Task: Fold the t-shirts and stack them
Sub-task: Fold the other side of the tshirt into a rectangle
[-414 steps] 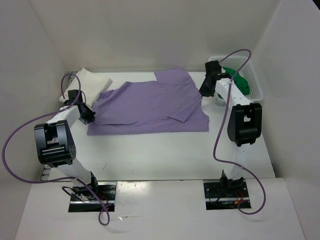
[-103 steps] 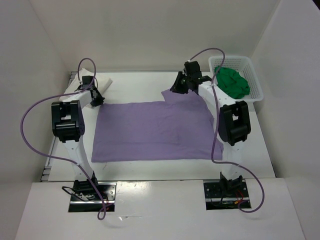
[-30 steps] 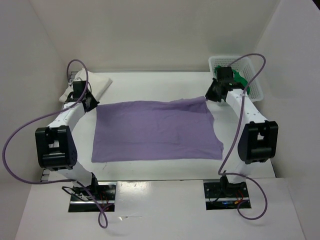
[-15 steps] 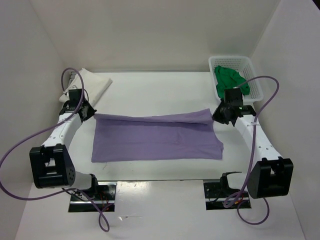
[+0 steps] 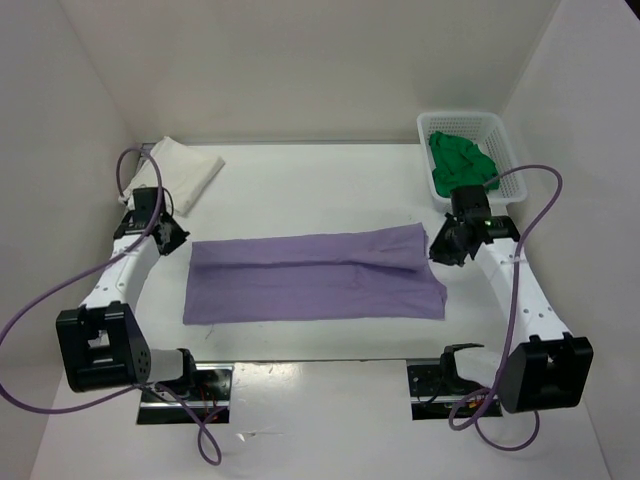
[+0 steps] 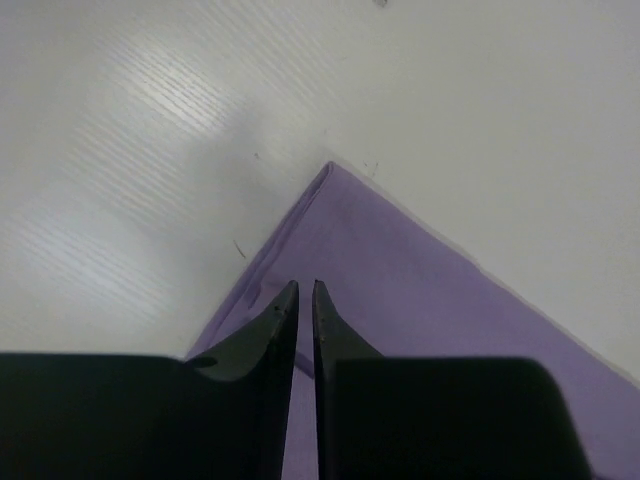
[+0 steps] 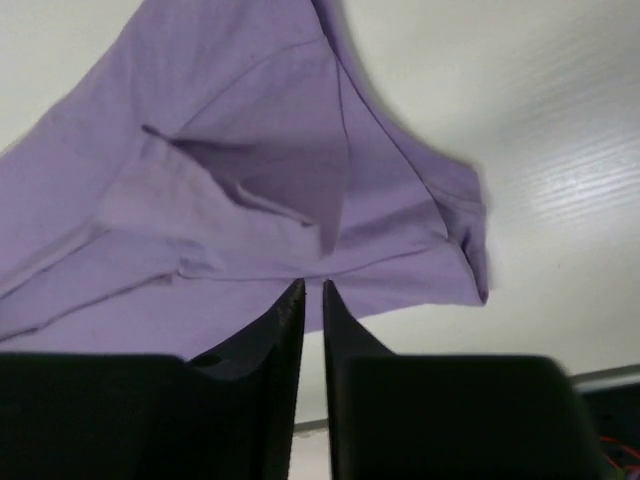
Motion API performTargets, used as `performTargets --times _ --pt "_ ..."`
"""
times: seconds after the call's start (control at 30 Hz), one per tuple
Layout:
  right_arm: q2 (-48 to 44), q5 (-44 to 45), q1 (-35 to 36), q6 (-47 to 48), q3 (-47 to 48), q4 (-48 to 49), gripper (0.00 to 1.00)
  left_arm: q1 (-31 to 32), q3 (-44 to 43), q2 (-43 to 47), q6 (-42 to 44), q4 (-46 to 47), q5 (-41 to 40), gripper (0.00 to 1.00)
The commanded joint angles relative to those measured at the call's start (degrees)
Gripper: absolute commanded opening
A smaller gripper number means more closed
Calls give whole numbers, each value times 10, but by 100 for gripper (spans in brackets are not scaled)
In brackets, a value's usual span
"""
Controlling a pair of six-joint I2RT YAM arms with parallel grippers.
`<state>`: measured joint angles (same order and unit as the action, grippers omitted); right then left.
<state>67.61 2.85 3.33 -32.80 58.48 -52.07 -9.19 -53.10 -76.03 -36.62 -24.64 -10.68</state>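
**PI:** Setting?

**Me:** White-walled booth, white table (image 5: 320, 190). The lilac t-shirt (image 5: 310, 285) lies flat as a long band between my two hands. One layer is doubled over the other, with a crease running along its length.

**PI:** Hands?

**Me:** My left hand (image 6: 305, 287) sits at its end of the band, the cloth's corner just ahead of the fingertips. The fingers are a sliver apart; they hold nothing, and the cloth lies below them. My right hand (image 7: 312, 284) hangs over the opposite end, fingers a crack apart with nothing between them. The cloth lies loose beneath.

**PI:** The other shirts?

**Me:** The white t-shirt (image 5: 185, 170), which looks folded, lies beyond my left hand. The green t-shirt (image 5: 458, 160) is bunched in the basket (image 5: 462, 117) beyond my right hand.

**PI:** Step in hand?

**Me:** My judgement: closing out the lengthwise fold. The crosswise fold and the stacking are not yet done, and green is not begun.

**PI:** How to do it well?

**Me:** Spread both hands fully, then rise straight up so no finger drags the upper layer. The end under my right hand is rumpled: a flap is turned over and the corner sticks out past the rest. I would flatten that and square the edges before folding crosswise. The cloth is limp, so pinch both layers together at the corners.
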Motion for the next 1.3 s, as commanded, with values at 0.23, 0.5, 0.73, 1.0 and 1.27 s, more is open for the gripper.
performTargets --times 0.23,0.5,0.73,1.0,1.27 --pt "-28 -6 25 6 33 -25 21 8 -36 60 -22 -12 13 22" --pt "152 -7 138 -33 76 161 9 144 10 -10 -49 101 53 23" --pt "325 15 193 -27 130 221 31 151 46 -90 -87 152 117 25" --pt "365 52 199 -17 130 234 34 151 87 -103 -99 173 137 26" --pt "388 59 199 -10 130 239 34 151 87 -97 -99 173 131 26"
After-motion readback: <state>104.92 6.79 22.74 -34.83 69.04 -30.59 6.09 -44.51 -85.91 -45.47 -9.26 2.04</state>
